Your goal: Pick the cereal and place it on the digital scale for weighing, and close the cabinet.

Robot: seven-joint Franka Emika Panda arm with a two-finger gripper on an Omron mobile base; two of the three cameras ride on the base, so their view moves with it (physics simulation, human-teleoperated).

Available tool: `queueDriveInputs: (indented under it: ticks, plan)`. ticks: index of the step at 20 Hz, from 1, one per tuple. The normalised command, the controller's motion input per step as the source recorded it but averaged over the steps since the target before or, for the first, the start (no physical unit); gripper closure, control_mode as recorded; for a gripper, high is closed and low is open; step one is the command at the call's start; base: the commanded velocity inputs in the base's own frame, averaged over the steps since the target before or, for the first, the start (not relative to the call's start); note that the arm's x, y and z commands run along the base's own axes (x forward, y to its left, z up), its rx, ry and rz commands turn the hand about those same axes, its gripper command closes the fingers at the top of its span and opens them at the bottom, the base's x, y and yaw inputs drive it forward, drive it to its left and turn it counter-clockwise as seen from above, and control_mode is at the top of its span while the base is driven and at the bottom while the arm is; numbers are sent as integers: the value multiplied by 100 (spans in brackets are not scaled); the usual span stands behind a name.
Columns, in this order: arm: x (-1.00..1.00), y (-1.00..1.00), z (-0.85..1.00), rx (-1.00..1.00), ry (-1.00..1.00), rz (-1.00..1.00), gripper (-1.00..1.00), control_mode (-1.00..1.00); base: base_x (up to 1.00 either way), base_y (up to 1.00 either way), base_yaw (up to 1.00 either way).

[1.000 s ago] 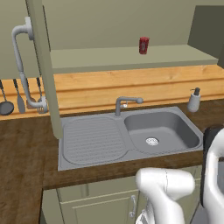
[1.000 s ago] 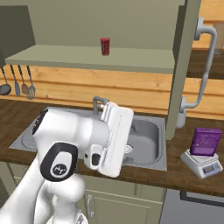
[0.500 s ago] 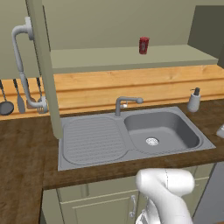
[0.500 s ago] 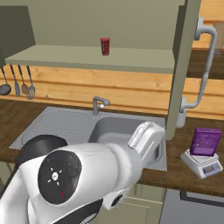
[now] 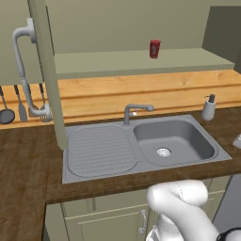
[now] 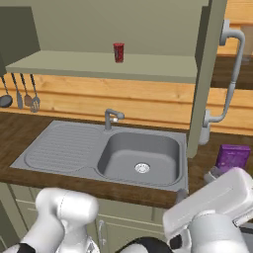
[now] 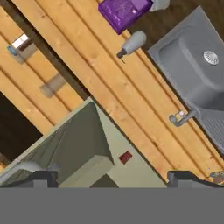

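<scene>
The cereal [image 6: 233, 157], a small purple box, stands at the right end of the dark wood counter [image 6: 15, 128] in the right base view, on a pale digital scale [image 6: 213, 174] whose corner peeks out beside the robot's white arm. The left base view catches just a sliver of that scale [image 5: 237, 141] at its right edge, but shows the soap dispenser [image 5: 208, 108] by the grey sink [image 5: 174, 141]. Both base views show the faucet [image 5: 135, 111], hanging utensils [image 5: 21, 108] and a small red can [image 5: 154, 48] alone on the shelf of the olive-beige cabinet [image 5: 136, 61], whose 2 doors stand open: one door [image 5: 47, 75] edge-on with its curved silver handle [image 5: 23, 70] in the left view, the other door [image 6: 205, 74] in the right.

The rolled hand view looks over the box's purple face [image 7: 124, 12], its pale print too blurred to read, with the dispenser [image 7: 131, 43] nearby. The gripper [image 7: 113, 179] holds nothing, its 2 dark fingertips [image 7: 41, 178] spread wide.
</scene>
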Motion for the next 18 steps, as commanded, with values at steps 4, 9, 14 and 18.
queueDriveInputs:
  ticks: [4,9,14,18]
  plan:
    - [86,0,-74,16,-70,38,-100,-100,0,0,0]
    - [93,-69,-24,31,-23,34,-100,-100,0,0,0]
    - [45,-100,4,27,-3,33,-100,-100,0,0,0]
    - [20,-81,-35,10,-12,23,-100,-100,0,0,0]
